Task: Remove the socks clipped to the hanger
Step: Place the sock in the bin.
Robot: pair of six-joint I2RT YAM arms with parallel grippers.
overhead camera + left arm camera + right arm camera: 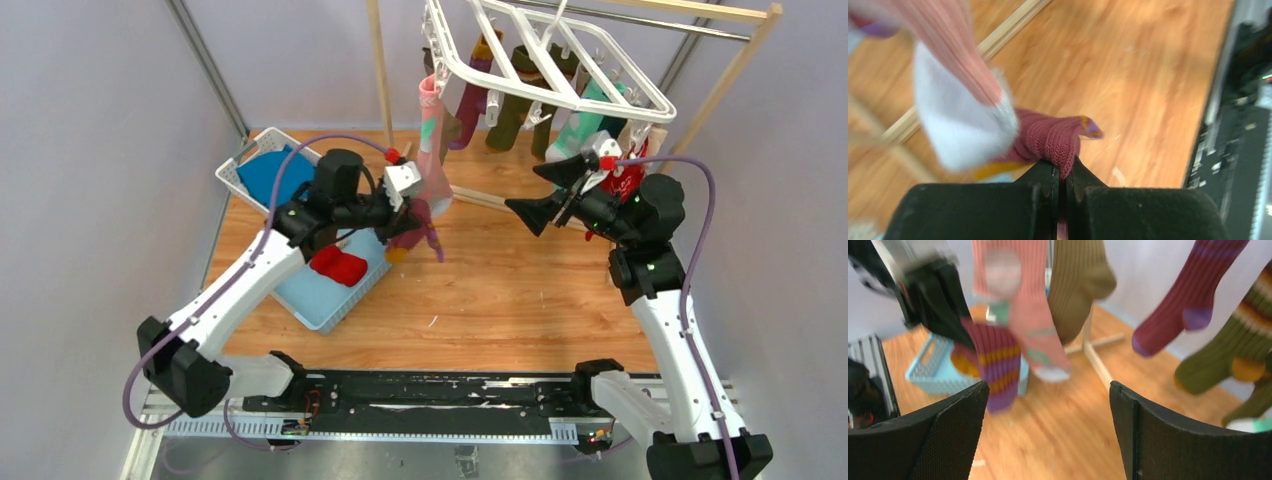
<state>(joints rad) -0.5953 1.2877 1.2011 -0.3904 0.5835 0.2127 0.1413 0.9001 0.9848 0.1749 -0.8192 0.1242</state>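
Observation:
The white hanger (560, 72) hangs at the back from a wooden rack, with several socks clipped under it: pink patterned (432, 150), purple (475, 95), olive (510, 110), teal (580, 130). My left gripper (412, 222) is shut on a maroon striped sock (1048, 140), which droops from the fingers beside the pink sock's white toe (958, 125). From the right wrist that striped sock (993, 360) shows ahead to the left. My right gripper (550, 190) is open and empty below the hanger's right end, next to a red sock (625, 180).
A light blue basket (330, 290) holding a red sock (338, 265) sits under the left arm. Behind it a white basket (240, 170) holds a blue cloth. The rack's wooden poles (378, 70) and floor bar (490, 200) stand near both grippers.

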